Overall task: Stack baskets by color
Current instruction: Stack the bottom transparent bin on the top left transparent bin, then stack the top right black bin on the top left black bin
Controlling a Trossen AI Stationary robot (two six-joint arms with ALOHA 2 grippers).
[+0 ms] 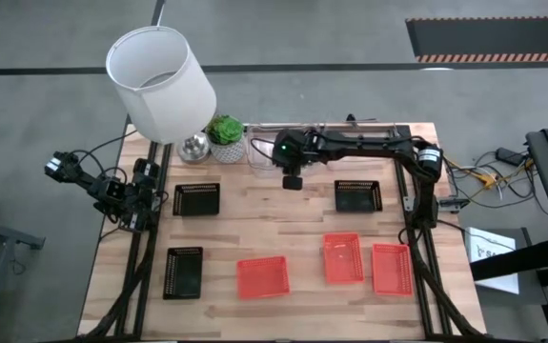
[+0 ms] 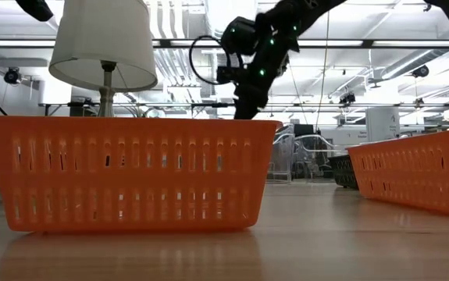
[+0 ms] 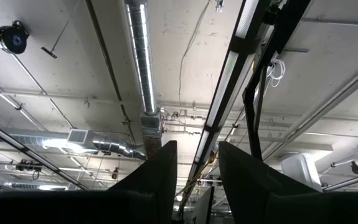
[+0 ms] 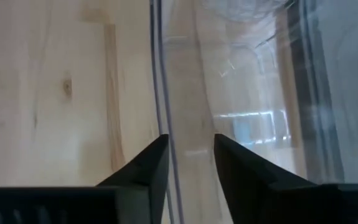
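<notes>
A white lampshade (image 1: 162, 84) overhangs the table's (image 1: 283, 238) far left corner, beside a potted plant (image 1: 225, 136). The right gripper (image 4: 190, 163), fingers parted astride a clear basket's (image 1: 264, 151) rim, hovers there; the basket is barely discernible. Red baskets (image 1: 262, 276) and black baskets (image 1: 197, 199) lie scattered. The left gripper (image 3: 197, 168), held high over the table's left edge, is ajar and empty.

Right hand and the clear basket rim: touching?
Cannot tell. In the right wrist view the right hand straddles the clear basket wall, fingers parted, but no gap or contact shows plainly.
</notes>
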